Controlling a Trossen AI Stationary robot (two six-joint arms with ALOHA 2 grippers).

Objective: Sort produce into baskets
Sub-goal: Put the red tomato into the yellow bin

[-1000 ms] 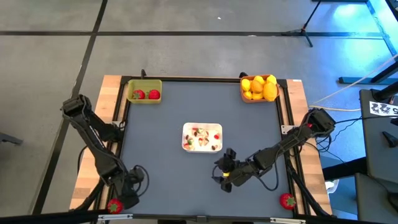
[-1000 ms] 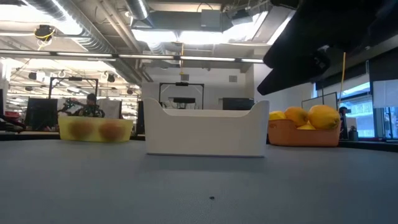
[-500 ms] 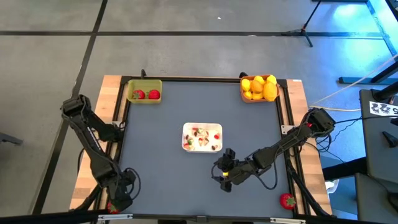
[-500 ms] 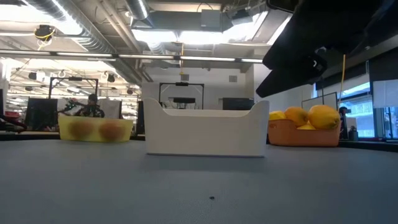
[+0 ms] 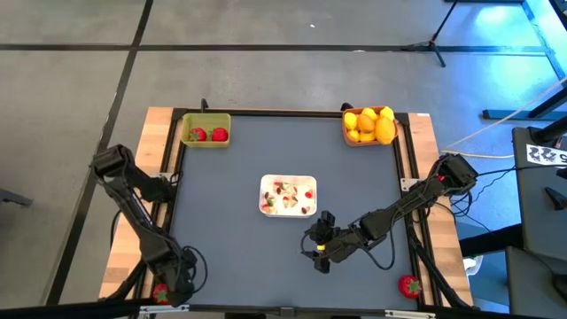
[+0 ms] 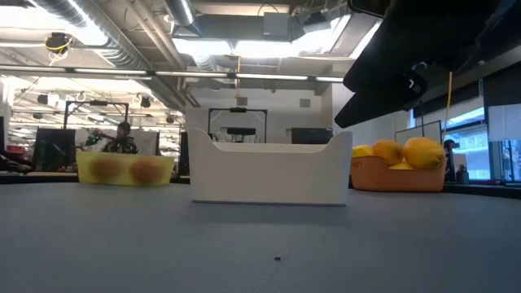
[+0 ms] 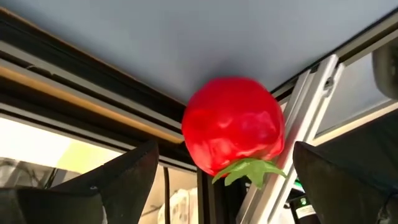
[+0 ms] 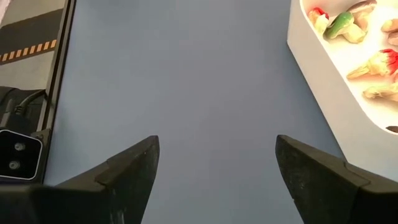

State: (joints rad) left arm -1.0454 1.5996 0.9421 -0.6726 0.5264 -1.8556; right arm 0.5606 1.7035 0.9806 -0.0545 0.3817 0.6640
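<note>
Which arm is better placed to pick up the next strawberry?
Left. The left gripper is open right at a strawberry on the table's near-left edge, which sits between its fingers in the wrist view. The right gripper, also open, hovers mid-table beside the white tray, away from the other strawberry.

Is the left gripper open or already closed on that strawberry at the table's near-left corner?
Open. The left gripper has its fingers spread wide on either side of the strawberry, not touching it.

Red strawberry (image 7: 233, 124) with green leaves, yellow-green basket (image 5: 205, 130), orange basket (image 5: 368, 126), white tray (image 5: 287, 195), grey-blue table (image 5: 230, 195).
</note>
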